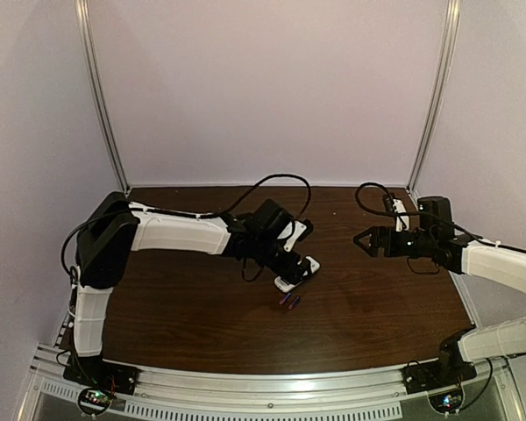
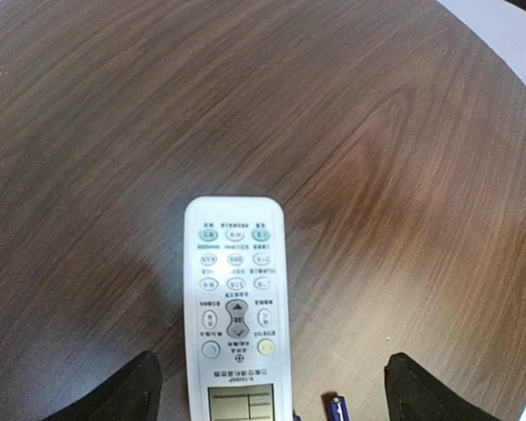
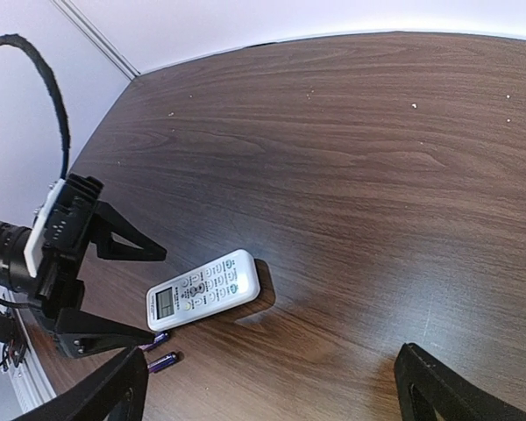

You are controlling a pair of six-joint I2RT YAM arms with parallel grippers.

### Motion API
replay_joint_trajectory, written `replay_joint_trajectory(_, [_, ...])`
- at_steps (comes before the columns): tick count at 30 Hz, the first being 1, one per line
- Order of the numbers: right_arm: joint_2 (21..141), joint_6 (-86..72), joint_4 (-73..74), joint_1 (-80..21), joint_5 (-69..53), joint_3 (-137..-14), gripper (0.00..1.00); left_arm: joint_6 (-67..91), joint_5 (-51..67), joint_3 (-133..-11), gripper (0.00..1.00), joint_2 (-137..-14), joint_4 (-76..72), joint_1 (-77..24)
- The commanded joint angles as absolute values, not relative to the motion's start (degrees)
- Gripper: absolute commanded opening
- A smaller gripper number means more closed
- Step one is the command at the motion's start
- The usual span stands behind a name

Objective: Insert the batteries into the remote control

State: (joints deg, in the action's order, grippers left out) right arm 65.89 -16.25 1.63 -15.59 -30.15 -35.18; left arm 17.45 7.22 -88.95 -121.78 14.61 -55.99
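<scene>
Dark brown wood-grain tabletop (image 1: 202, 324). Left gripper (image 2: 267, 390): jaws spread wide to either side of the display end of the slim white plastic remote control (image 2: 235, 307), nothing grasped. Right gripper (image 1: 361, 241): released, empty, well apart to the right. Remote lies face up, buttons showing. Two small purple-blue batteries (image 3: 158, 351) lie just beside its display end.

Judged step: taking hold of the remote. The next move likely calls for turning it over to reach the battery bay.

Button labels too small to read; no brand legible.
</scene>
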Motion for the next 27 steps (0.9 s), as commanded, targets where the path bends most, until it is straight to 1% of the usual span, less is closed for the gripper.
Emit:
replay_joint_trajectory(1, [65.41,-16.67,0.27,-15.06,-31.22,-34.08,1.0,17.63,5.29,-92.97,0.9,-125.19,16.7,-56.54])
replay_joint_trajectory(7, [67.04,-16.43,0.18,-14.95,-31.2,-33.62,1.0,17.65,1.99,-96.45,0.87,-129.24,19.86,-56.93])
replay_joint_trajectory(14, [66.97,-16.37,0.18,-14.85,-30.39,-33.41,1.0,17.25,1.98,-97.27,0.76,-131.25,20.91,-56.93])
replay_joint_trajectory(21, [66.53,-16.32,-1.23,-14.87,-30.24,-33.42,1.0,16.2,0.97,-97.76,0.6,-132.84,22.32,-56.97])
replay_joint_trajectory(22, [66.31,-16.31,-1.29,-14.86,-30.26,-33.36,1.0,16.09,-0.99,-97.75,0.56,-132.9,22.52,-56.93])
replay_joint_trajectory(25, [65.61,-16.13,-1.15,-14.86,-29.91,-33.35,1.0,15.86,-1.57,-98.09,0.47,-132.9,23.32,-56.94])
replay_joint_trajectory(27, [65.09,-15.95,-0.82,-14.85,-29.72,-33.44,1.0,15.66,-1.58,-98.68,0.44,-132.69,24.22,-56.92])
